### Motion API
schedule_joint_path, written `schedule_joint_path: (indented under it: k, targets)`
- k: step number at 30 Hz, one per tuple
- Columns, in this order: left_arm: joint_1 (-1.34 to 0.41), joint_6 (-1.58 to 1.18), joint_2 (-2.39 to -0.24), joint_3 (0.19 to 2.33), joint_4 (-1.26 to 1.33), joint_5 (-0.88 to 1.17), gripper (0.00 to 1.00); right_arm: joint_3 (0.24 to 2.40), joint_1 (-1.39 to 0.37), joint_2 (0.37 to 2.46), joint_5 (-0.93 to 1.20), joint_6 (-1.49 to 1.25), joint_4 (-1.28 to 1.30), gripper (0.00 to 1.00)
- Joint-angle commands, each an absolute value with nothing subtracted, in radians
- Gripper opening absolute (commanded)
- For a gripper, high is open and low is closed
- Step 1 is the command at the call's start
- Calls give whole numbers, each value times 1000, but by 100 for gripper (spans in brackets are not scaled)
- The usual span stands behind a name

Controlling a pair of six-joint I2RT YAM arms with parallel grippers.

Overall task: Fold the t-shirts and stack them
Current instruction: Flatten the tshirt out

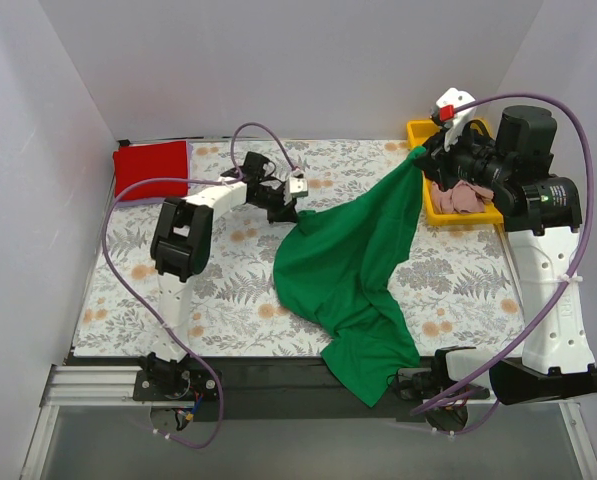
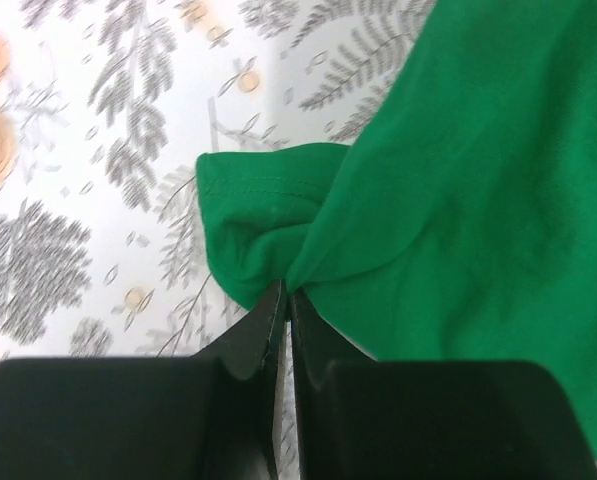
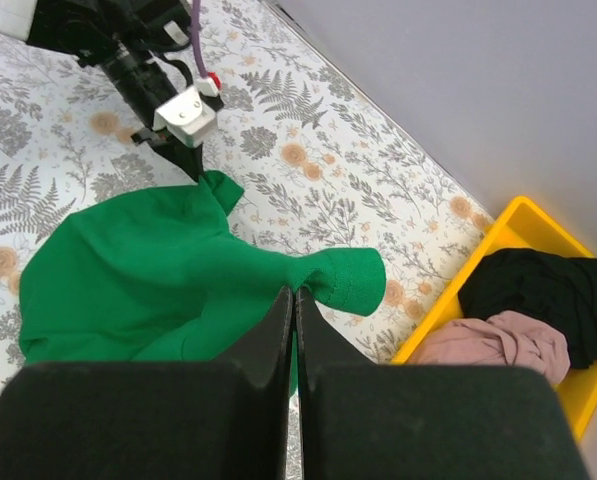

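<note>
A bright green t-shirt [image 1: 348, 265] lies crumpled across the middle of the floral cloth, its lower end hanging over the near table edge. My left gripper [image 1: 290, 210] is shut on a bunched sleeve hem at the shirt's left corner [image 2: 268, 215], low over the cloth. My right gripper [image 1: 425, 155] is shut on the other sleeve hem [image 3: 363, 280] and holds it raised near the tray. In the wrist views both pairs of jaws [image 2: 285, 297] [image 3: 295, 292] pinch green fabric at their tips. A folded red t-shirt [image 1: 150, 165] sits at the back left.
A yellow tray [image 1: 416, 130] stands at the back right, partly under the right arm, holding a dusty pink t-shirt [image 3: 498, 345] and a black t-shirt [image 3: 548, 290]. Grey walls close in the table at the back and both sides.
</note>
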State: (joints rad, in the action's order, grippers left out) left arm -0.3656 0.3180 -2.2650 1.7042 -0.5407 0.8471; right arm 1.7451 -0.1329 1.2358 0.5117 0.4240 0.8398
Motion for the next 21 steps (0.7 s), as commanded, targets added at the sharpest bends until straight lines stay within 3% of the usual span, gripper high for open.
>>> schedule_joint_path:
  k: [1, 9, 16, 21]
  targets:
    - [-307, 229, -2157, 1695, -462, 851, 0, 1760, -132, 1209, 456, 434, 798, 1]
    - [-219, 8, -1928, 1643, -405, 631, 0, 1727, -132, 1238, 283, 429, 715, 1]
    - [-288, 28, -1735, 1599, -814, 373, 0, 1614, -118, 1250, 192, 485, 618, 1]
    - [-393, -119, -1614, 1341, -910, 250, 0, 1490, -100, 1212, 218, 497, 591, 1]
